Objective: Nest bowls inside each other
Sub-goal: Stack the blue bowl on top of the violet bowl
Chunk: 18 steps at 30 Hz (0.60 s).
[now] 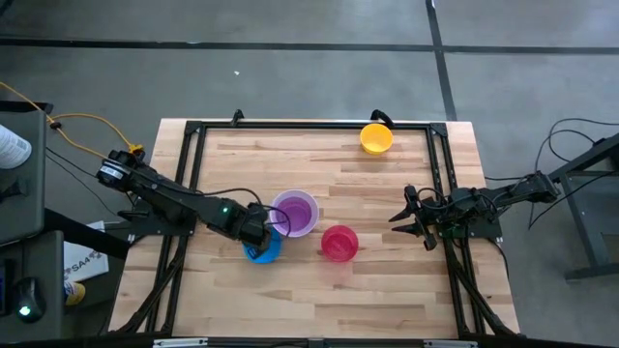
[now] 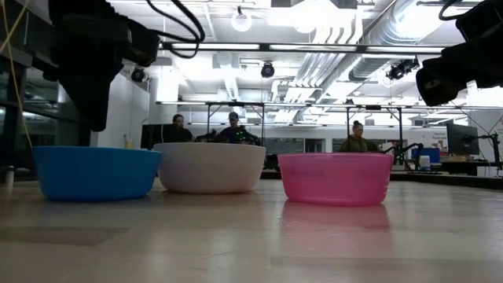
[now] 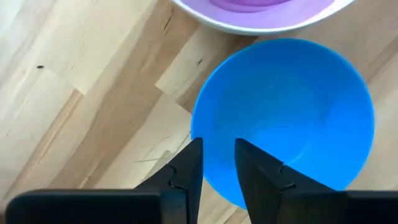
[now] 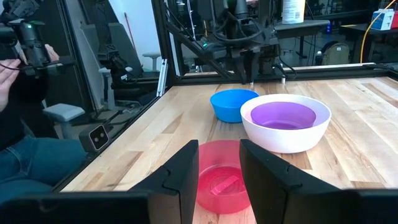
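Note:
The blue bowl [image 1: 267, 252] [image 3: 292, 112] stands upright on its base on the wooden table, next to the white bowl [image 1: 311, 224] [image 4: 286, 140]. The purple bowl [image 1: 294, 211] [image 4: 283, 115] sits inside the white one. My left gripper [image 1: 259, 232] [image 3: 219, 163] points down over the blue bowl's rim, open. In the low view it hangs a little above that rim and touches nothing. The red bowl [image 1: 338, 242] [image 4: 221, 180] stands to the right of these. My right gripper [image 1: 410, 218] [image 4: 219, 163] waits open at the table's right side, level, facing the red bowl.
A yellow-orange bowl [image 1: 375, 137] stands alone near the table's far edge. A black frame rail [image 1: 309, 126] runs around the tabletop. Bare wood lies along the near edge and at the far left. People sit in the room beyond [image 2: 233, 126], and a person's hand [image 4: 9, 62] shows off the table.

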### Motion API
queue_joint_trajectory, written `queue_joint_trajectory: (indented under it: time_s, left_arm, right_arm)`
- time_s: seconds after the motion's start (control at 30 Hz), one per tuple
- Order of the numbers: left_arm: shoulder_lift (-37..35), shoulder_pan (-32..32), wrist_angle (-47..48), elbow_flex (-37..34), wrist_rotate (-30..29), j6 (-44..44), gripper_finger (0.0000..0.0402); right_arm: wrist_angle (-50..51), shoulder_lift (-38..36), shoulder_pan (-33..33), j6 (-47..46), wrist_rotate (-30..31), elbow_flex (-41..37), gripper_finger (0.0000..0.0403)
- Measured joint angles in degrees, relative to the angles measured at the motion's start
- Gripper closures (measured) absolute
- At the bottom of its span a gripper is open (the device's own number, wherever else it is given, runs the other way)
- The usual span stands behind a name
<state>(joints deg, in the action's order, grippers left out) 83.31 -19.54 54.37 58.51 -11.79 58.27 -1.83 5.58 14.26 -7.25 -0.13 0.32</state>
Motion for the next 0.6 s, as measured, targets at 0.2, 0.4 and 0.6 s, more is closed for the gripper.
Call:
queue_joint_trajectory:
  time_s: [0.2, 0.4, 0.6]
  left_arm:
    - [0.00, 1.24, 0.94, -0.14, 1.62, -2.80, 0.0317]
    - [0.17, 1.28, 1.58, -0.19, 1.79, -5.04, 0.0317]
    - [0.20, 1.28, 0.45, -0.87, 1.77, -5.49, 0.0317]
  right_arm:
    - [-0.04, 0.00, 0.00, 0.00, -0.01, 0.00, 0.0293]
    - [-0.07, 0.00, 0.00, 0.00, -0.01, 0.00, 0.0293]
    - [-0.07, 0.00, 0.00, 0.00, -0.01, 0.00, 0.0293]
